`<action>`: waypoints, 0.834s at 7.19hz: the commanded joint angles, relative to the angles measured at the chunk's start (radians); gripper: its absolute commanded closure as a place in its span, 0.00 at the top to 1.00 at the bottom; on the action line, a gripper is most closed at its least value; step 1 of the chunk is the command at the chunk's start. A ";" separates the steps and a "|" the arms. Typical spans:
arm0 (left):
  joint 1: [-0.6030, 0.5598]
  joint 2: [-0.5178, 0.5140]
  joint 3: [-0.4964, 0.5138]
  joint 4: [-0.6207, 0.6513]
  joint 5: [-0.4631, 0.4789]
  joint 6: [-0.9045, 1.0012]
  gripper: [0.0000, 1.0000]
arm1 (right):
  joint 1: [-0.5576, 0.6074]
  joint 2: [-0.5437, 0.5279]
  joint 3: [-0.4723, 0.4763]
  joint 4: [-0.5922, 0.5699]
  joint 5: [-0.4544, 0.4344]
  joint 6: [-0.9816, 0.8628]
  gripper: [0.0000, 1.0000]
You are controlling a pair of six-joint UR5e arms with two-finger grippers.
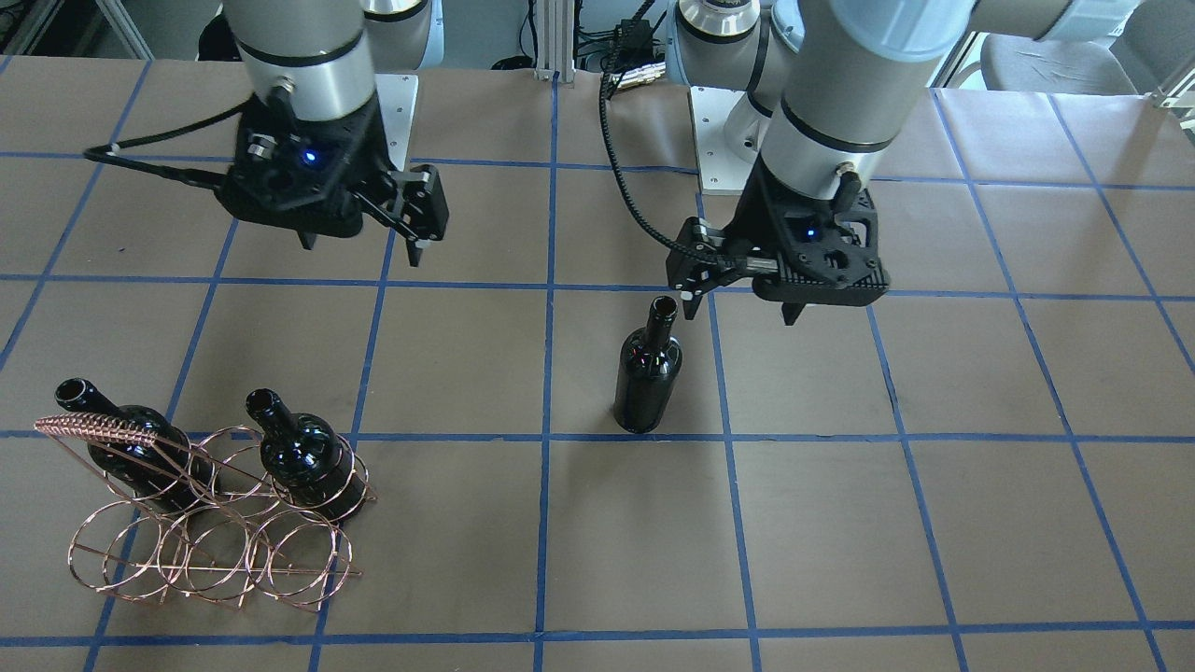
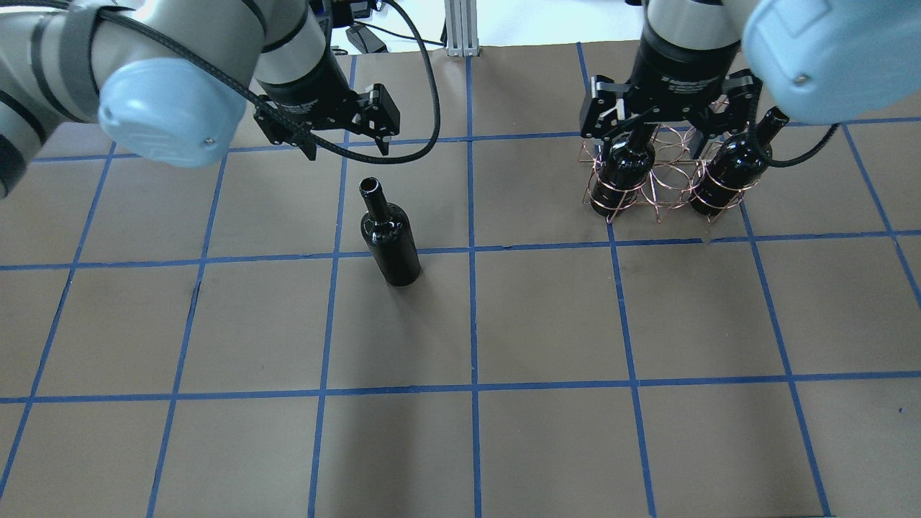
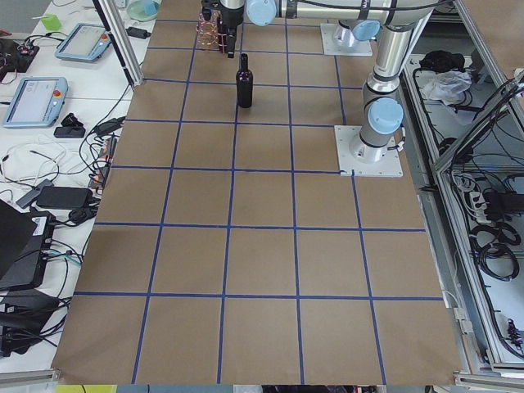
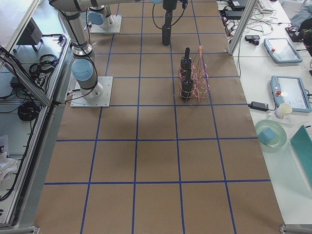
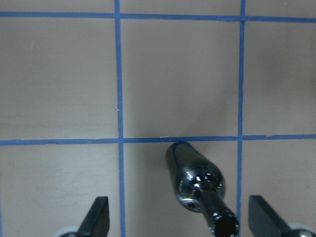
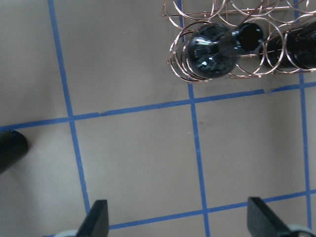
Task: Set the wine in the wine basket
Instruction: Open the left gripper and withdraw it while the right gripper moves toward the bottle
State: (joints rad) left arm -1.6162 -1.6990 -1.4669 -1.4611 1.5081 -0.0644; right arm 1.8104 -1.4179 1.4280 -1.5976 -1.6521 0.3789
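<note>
One black wine bottle point(image 1: 647, 373) stands upright on the table apart from the rack; it also shows in the overhead view point(image 2: 391, 241). My left gripper point(image 1: 693, 289) is open, hovering above and just to my left of its mouth. In the left wrist view the bottle point(image 5: 195, 177) lies between the open fingers point(image 5: 96, 217). The copper wire basket point(image 1: 98, 431) holds two bottles point(image 1: 303, 453) point(image 1: 140, 457), tilted in its rings. My right gripper point(image 2: 665, 126) is open and empty, higher than the basket point(image 2: 669, 191) but to its robot side.
The table is brown paper with a blue tape grid point(image 1: 549, 373). The arm base plates point(image 1: 709, 121) sit at the robot's edge. In the right wrist view the basket point(image 6: 217, 10) is at the top right, beyond the open fingers point(image 6: 96, 219).
</note>
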 commanded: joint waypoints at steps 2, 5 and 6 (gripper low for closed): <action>0.206 0.041 0.039 -0.102 0.017 0.196 1.00 | 0.212 0.123 -0.040 -0.110 0.008 0.340 1.00; 0.257 0.079 0.030 -0.129 0.058 0.201 1.00 | 0.318 0.219 -0.186 -0.116 0.069 0.556 1.00; 0.260 0.097 0.036 -0.131 0.073 0.216 1.00 | 0.334 0.247 -0.229 -0.119 0.066 0.560 1.00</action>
State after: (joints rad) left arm -1.3644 -1.6192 -1.4331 -1.5851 1.5678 0.1393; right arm 2.1134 -1.2095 1.2589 -1.7134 -1.5922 0.9092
